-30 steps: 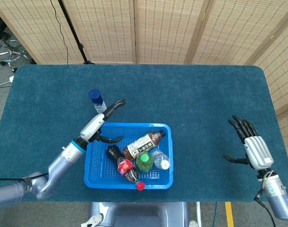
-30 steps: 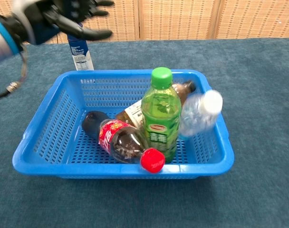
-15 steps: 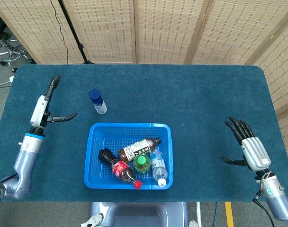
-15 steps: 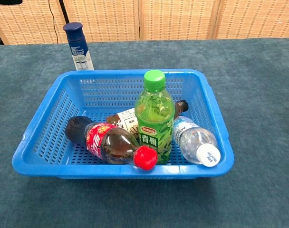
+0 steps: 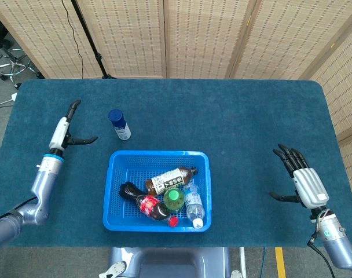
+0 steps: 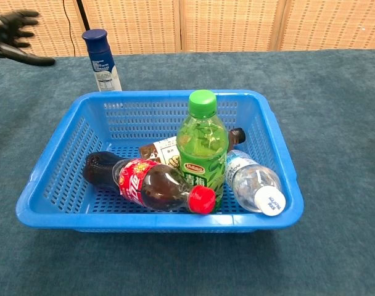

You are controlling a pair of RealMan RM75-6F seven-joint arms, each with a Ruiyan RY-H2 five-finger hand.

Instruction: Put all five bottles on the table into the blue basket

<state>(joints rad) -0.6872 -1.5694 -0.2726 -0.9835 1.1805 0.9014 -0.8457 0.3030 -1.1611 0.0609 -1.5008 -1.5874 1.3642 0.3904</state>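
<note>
Four of the five bottles are already in my blue basket (image 5: 113, 191). The green bottle (image 6: 201, 148) stands upright in the middle of it. The cola bottle (image 6: 150, 185) lies on its side against the green one, its red cap pointing to the basket's front wall. The clear bottle (image 6: 252, 184) lies on the other side of the green one, white cap toward the front corner. The brown tea bottle (image 5: 170, 178) lies behind them, mostly hidden in the chest view.

One is left. The dark blue bottle (image 5: 119, 124) stands upright on the table (image 5: 234, 116), just beyond the basket's far wall near its far left corner, not touching it. Nothing holds it.

My left hand (image 5: 64, 131) hangs above the table well to the left of the basket, on the same side as the blue bottle and level with it. Its fingers are spread, with the thumb sticking out toward the bottle, and there is nothing in it. My right hand (image 5: 303, 182) is well to the right of the basket, fingers apart and also holding nothing (it is far from anything that matters now).

So I judge the job nearly done. What remains is for my left hand, the nearer one, to take the blue bottle and set it in the open space at the basket's far left.
</note>
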